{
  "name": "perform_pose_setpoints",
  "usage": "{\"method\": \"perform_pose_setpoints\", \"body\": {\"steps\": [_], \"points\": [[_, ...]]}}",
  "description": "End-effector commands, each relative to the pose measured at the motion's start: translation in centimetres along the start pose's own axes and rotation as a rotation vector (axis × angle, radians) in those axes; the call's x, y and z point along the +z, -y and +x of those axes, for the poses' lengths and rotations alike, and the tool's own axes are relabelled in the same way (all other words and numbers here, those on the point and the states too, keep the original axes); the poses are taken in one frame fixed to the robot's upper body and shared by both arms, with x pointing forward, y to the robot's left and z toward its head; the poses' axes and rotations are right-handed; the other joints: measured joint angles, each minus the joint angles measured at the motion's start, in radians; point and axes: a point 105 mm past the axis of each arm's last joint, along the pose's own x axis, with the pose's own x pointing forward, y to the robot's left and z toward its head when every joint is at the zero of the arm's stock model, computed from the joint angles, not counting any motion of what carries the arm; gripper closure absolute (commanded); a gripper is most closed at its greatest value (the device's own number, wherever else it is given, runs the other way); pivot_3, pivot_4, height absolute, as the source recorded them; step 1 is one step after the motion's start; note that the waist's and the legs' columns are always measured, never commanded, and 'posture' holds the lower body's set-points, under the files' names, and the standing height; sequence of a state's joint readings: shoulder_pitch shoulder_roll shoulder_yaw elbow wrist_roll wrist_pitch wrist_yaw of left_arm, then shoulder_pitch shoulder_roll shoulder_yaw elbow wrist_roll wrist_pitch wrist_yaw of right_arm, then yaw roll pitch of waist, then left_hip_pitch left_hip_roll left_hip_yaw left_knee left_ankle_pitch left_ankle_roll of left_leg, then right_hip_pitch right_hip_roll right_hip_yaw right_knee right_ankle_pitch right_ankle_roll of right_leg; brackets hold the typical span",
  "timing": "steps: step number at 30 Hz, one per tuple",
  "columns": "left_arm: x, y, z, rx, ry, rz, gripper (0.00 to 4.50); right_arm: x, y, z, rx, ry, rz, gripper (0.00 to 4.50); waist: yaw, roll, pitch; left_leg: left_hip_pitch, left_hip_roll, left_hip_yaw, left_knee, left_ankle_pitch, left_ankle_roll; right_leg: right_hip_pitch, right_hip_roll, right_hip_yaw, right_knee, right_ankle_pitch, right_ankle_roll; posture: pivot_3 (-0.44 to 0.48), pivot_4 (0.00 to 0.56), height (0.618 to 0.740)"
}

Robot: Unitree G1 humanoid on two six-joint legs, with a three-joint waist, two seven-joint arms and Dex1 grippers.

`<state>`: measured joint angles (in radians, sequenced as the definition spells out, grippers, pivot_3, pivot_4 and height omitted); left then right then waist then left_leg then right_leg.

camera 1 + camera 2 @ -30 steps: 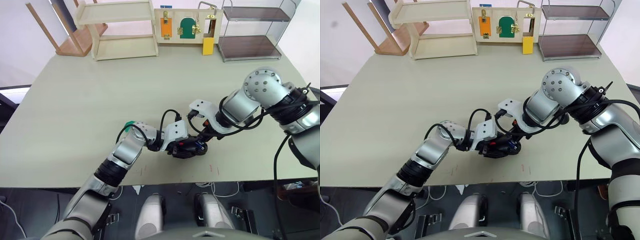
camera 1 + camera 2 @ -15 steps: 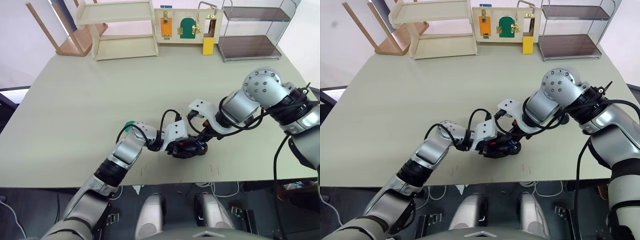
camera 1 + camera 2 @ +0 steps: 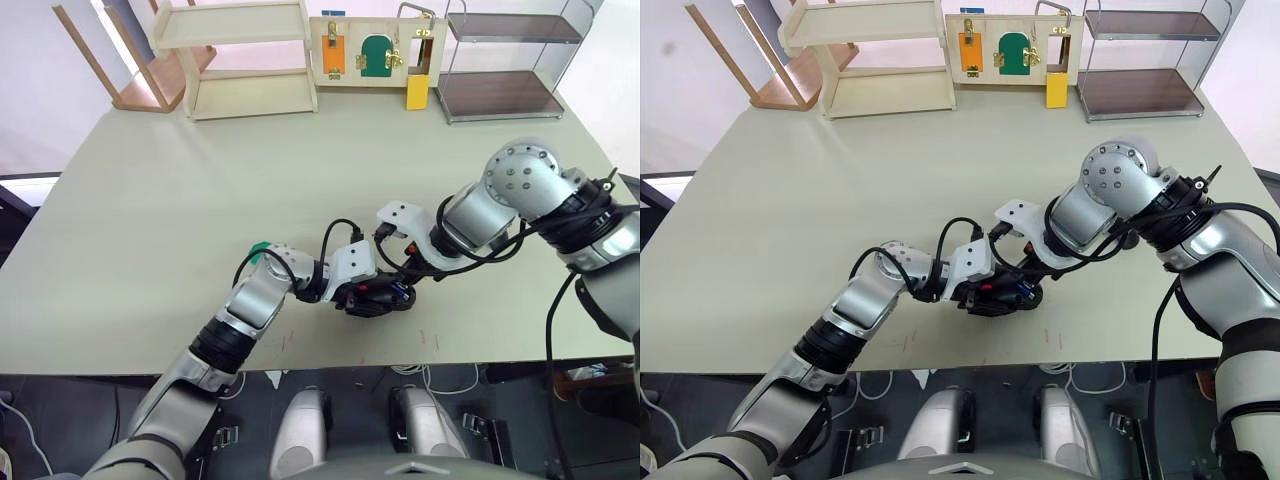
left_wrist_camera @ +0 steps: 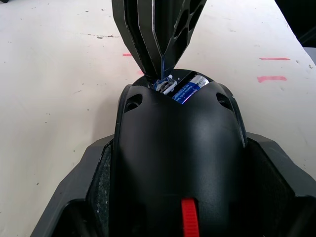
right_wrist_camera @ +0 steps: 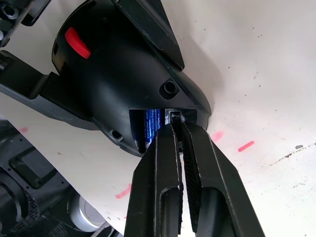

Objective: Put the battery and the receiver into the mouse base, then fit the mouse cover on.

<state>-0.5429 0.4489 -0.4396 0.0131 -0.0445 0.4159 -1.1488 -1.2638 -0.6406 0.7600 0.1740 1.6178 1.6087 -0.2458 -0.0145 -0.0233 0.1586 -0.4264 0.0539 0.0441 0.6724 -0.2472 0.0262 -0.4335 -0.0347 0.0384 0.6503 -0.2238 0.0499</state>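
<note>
The black mouse base (image 3: 375,297) lies on the table near its front edge, and my left gripper (image 3: 362,291) is shut on its two sides. In the left wrist view its red wheel (image 4: 189,222) faces the camera. The blue battery (image 5: 152,123) lies in the base's open compartment. Beside it the tiny grey receiver (image 5: 175,116) sits at the compartment's edge, with my right gripper (image 5: 177,129) shut on it and its fingers (image 4: 158,44) pointing down into the base. The mouse cover is on the table, partly hidden under my right forearm.
A round green disc (image 3: 259,246) lies just behind my left wrist. At the table's back stand a wooden shelf (image 3: 235,60), a latch board (image 3: 365,50) and a metal rack (image 3: 505,65). The table's front edge (image 3: 330,368) runs close below the base.
My right arm's elbow has drifted slightly left. Both grippers and the mouse base stay where they were.
</note>
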Motion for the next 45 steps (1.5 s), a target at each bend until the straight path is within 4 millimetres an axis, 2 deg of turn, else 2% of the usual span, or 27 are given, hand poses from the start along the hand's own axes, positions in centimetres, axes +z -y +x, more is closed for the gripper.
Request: {"method": "perform_pose_setpoints", "body": {"steps": [1, 4, 7, 13, 29, 34, 35, 37, 39, 40, 45], "points": [[-1.2, 0.7, 0.6, -0.03, -0.035, -0.051, 1.56, -0.1, -0.4, -0.3, 0.019, 0.01, -0.016, 4.5, 0.0, 0.0, 0.0, 0.0, 0.0, 0.0, 0.0, 0.0, 0.0, 0.0, 0.0, 0.0, 0.0, 0.0, 0.0, 0.0, 0.15, 0.74], [-1.2, 0.7, 0.6, -0.031, -0.034, -0.051, 1.56, -0.1, -0.3, -0.3, 0.015, 0.011, -0.016, 3.54, 0.0, 0.0, 0.0, -0.001, 0.0, -0.001, 0.0, 0.0, 0.0, 0.0, 0.0, -0.001, -0.001, 0.0, 0.001, 0.0, 0.15, 0.74], [-1.2, 0.7, 0.6, -0.032, -0.034, -0.052, 1.56, 0.0, -0.2, -0.4, 0.008, 0.015, -0.015, 2.31, 0.0, 0.0, 0.0, -0.002, 0.0, -0.001, 0.0, 0.0, 0.0, -0.001, 0.0, -0.001, -0.002, 0.001, 0.001, 0.0, 0.15, 0.74], [-1.2, 0.7, 0.7, -0.033, -0.032, -0.053, 1.56, 0.0, -0.1, -0.5, 0.006, 0.02, -0.014, 2.31, 0.001, 0.0, 0.0, -0.004, 0.0, -0.002, 0.0, 0.0, 0.0, -0.002, 0.0, -0.002, -0.002, 0.001, 0.002, 0.0, 0.15, 0.74], [-1.3, 0.8, 0.7, -0.035, -0.039, -0.047, 1.56, -0.4, 0.3, -3.4, 0.054, 0.109, -0.014, 2.31, 0.002, 0.0, 0.0, -0.005, 0.0, -0.003, 0.0, 0.0, 0.0, -0.002, 0.0, -0.003, -0.003, 0.001, 0.002, 0.0, 0.15, 0.74], [-1.3, 0.9, 0.7, -0.034, -0.045, -0.044, 1.56, -1.5, 0.2, -4.6, 0.064, 0.255, -0.085, 2.31, 0.007, 0.0, 0.0, -0.006, 0.0, -0.005, 0.0, 0.0, 0.0, -0.002, 0.0, -0.005, -0.005, 0.001, 0.002, 0.0, 0.15, 0.74], [-1.3, 1.0, 0.7, -0.034, -0.045, -0.044, 1.56, -1.7, 0.5, -4.7, 0.061, 0.294, -0.09, 2.51, 0.007, 0.0, 0.0, -0.006, 0.0, -0.005, 0.0, 0.0, 0.0, -0.002, 0.0, -0.006, -0.005, 0.001, 0.002, 0.0, 0.15, 0.74], [-1.4, 1.0, 0.7, -0.033, -0.046, -0.046, 1.56, -1.9, 0.7, -4.9, 0.084, 0.384, -0.1, 3.18, 0.007, 0.0, 0.0, -0.006, -0.001, -0.006, -0.001, 0.0, 0.0, -0.001, 0.0, -0.006, -0.006, 0.001, 0.002, 0.0, 0.15, 0.74], [-1.4, 1.0, 0.7, -0.033, -0.047, -0.045, 1.56, -2.3, 1.1, -4.8, 0.092, 0.45, -0.093, 4.16, 0.004, 0.0, 0.0, -0.006, -0.001, -0.005, -0.001, 0.0, 0.0, -0.001, 0.0, -0.006, -0.006, 0.001, 0.002, 0.0, 0.15, 0.74], [-1.4, 1.0, 0.7, -0.033, -0.048, -0.045, 1.56, -2.4, 1.2, -4.7, 0.095, 0.483, -0.096, 4.47, 0.004, 0.0, 0.0, -0.005, -0.001, -0.005, -0.001, 0.0, 0.0, -0.001, 0.0, -0.006, -0.005, 0.001, 0.002, 0.0, 0.15, 0.74], [-1.4, 1.0, 0.7, -0.032, -0.049, -0.044, 1.56, -2.4, 2.0, -4.3, 0.086, 0.641, -0.15, 4.47, 0.003, 0.0, 0.0, -0.004, 0.0, -0.006, 0.0, 0.0, 0.0, 0.0, 0.001, -0.006, -0.005, 0.001, 0.002, 0.0, 0.15, 0.74]]}}
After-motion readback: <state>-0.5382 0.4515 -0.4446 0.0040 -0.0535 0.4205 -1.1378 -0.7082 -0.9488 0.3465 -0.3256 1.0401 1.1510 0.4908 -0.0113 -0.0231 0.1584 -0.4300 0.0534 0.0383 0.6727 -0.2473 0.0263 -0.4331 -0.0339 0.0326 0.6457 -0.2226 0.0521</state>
